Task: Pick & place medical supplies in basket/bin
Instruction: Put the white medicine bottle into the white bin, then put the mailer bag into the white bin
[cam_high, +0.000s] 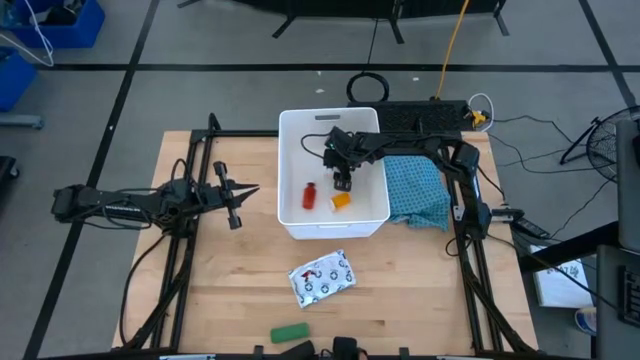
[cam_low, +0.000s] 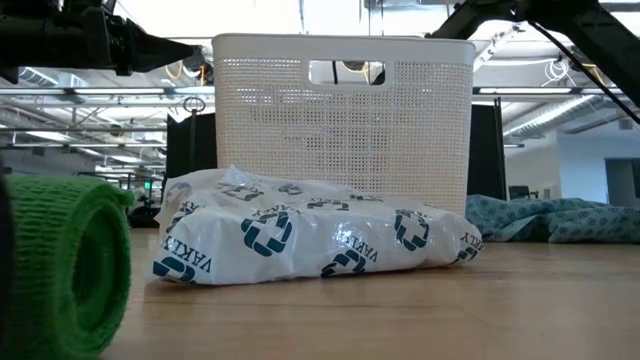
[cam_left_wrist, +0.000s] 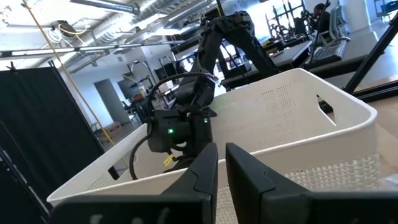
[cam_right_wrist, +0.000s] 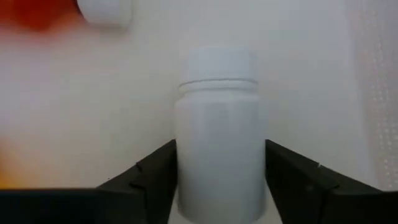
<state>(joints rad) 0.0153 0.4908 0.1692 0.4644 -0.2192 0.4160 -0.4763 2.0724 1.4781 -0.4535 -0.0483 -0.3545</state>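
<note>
The white bin (cam_high: 290, 125) stands mid-table, seen in the low view as a perforated wall (cam_low: 345, 130). My right gripper (cam_high: 342, 182) reaches down into it, open around a white bottle (cam_right_wrist: 217, 124). A red bottle (cam_high: 310, 195) and an orange bottle (cam_high: 341, 200) lie on the bin floor. The white printed pouch (cam_high: 322, 277) lies flat on the table in front of the bin (cam_low: 310, 235). The green roll (cam_high: 289, 331) lies near the table's near edge (cam_low: 60, 265). My left gripper (cam_high: 240, 195) hovers left of the bin, shut and empty (cam_left_wrist: 222, 174). My right gripper stands open around the white bottle at its body (cam_right_wrist: 217, 155), below the cap, one finger (cam_right_wrist: 155, 177) on each side. The fingers come from above, pointing down, and lie across the bottle. The bottle lies level; whether it rests on the bin floor I cannot tell.
A teal cloth (cam_high: 415, 190) lies bunched on the table right of the bin (cam_low: 560, 215). The bin's tall walls (cam_left_wrist: 323, 124) stand between my left gripper and the right arm. Bare wood stretches left of the pouch (cam_high: 230, 280).
</note>
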